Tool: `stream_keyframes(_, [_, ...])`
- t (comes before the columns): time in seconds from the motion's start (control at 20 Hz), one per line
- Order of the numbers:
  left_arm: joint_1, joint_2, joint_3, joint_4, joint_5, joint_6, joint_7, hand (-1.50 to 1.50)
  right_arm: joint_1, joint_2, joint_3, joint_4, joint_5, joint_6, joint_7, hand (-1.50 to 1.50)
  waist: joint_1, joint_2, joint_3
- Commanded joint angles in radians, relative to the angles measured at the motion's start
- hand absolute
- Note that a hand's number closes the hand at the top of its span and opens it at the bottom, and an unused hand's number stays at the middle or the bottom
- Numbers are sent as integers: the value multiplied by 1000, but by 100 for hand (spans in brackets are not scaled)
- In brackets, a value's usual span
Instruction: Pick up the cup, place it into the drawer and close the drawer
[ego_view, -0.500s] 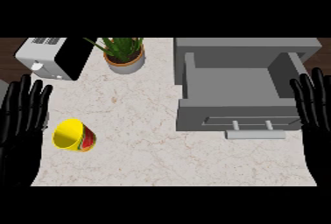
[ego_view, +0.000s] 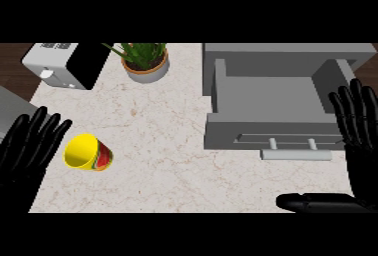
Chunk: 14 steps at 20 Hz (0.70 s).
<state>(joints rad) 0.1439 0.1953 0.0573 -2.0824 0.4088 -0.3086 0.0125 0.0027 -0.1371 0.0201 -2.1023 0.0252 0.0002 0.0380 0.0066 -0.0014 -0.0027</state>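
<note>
Counter (ego_view: 170, 145): pale marbled top.
Cup (ego_view: 87, 153): yellow, on its side, near left edge.
Plant (ego_view: 145, 61): potted, at the back.
Toaster (ego_view: 65, 64): back left corner.
Drawer (ego_view: 277, 107): grey, open, right side.

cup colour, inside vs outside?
Head view: the tipped cup is yellow inside and at the rim, with a red and green outside.

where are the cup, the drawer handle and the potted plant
cup (ego_view: 87, 152), head view, on its yellow rim
drawer handle (ego_view: 295, 155), head view, on the bar's middle
potted plant (ego_view: 145, 71), head view, on the pot's side
</note>
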Motion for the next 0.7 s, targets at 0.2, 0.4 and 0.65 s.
stream_keyframes(0.2, [26,59,120,225,181,-208,-43,-150,-60,3,9,51,25,12,40,-150,-4,2,2])
stream_keyframes(0.4, [60,79,178,215,200,-214,1,-150,-49,-3,3,72,28,45,7,-150,-2,1,3])
stream_keyframes(0.65, [-75,80,218,444,64,-214,-88,-150,-11,-18,-64,105,-28,88,-65,-150,-9,2,3])
